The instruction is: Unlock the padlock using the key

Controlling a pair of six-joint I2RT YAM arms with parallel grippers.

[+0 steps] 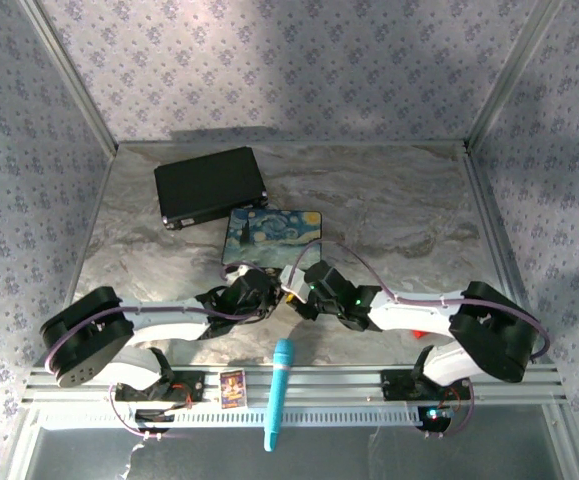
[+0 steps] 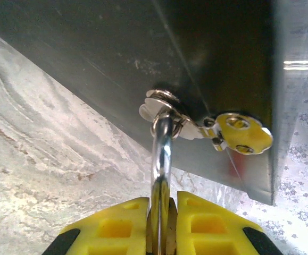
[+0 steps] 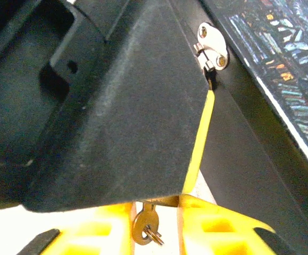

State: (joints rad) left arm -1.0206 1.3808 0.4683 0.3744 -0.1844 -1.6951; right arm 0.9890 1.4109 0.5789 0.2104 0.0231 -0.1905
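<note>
In the left wrist view my left gripper (image 2: 161, 204) is shut on the padlock: its silver shackle (image 2: 161, 154) rises from between the yellow fingers (image 2: 116, 228) through the metal hasp (image 2: 167, 109) on the dark side of the Starry Night box (image 2: 143, 53). A sliver of brass body shows between the pads. The key (image 3: 146, 226), with a small ring, points up between the fingers of my right gripper (image 3: 155, 204), which stand wider than its head. Its blade is hidden behind the black left gripper body (image 3: 116, 106). Both grippers (image 1: 269, 290) (image 1: 297, 287) meet at the box's front edge (image 1: 274, 235).
A black case (image 1: 209, 185) lies at the back left, touching the Starry Night box. A blue pen-like stick (image 1: 281, 395) and a small card (image 1: 232, 388) rest on the rail at the near edge. Patterned walls enclose the marble table (image 1: 399, 210).
</note>
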